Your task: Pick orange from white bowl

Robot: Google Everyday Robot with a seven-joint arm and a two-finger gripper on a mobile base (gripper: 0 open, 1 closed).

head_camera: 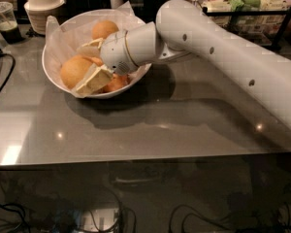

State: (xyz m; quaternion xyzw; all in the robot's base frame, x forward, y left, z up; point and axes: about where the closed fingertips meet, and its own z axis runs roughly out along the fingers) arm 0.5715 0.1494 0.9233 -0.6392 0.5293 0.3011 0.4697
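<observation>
The white bowl (53, 76), lined with crinkled white paper, stands at the back left of the grey table. The large pale orange (73, 71) lies at its left side. A smaller orange (105, 29) lies at the back, and others (115, 84) are partly hidden under the wrist. My gripper (89, 63) reaches into the bowl from the right. It is open. One finger (90, 48) sits above the large orange and the other (94, 79) lies against its lower right side. The orange rests in the bowl.
A cream lidded paper cup (42, 3) and a plastic cup with a dark drink (5, 21) stand behind the bowl at left. A black cable (1, 76) lies at the table's left edge. A black wire rack (252, 11) with packets stands at back right.
</observation>
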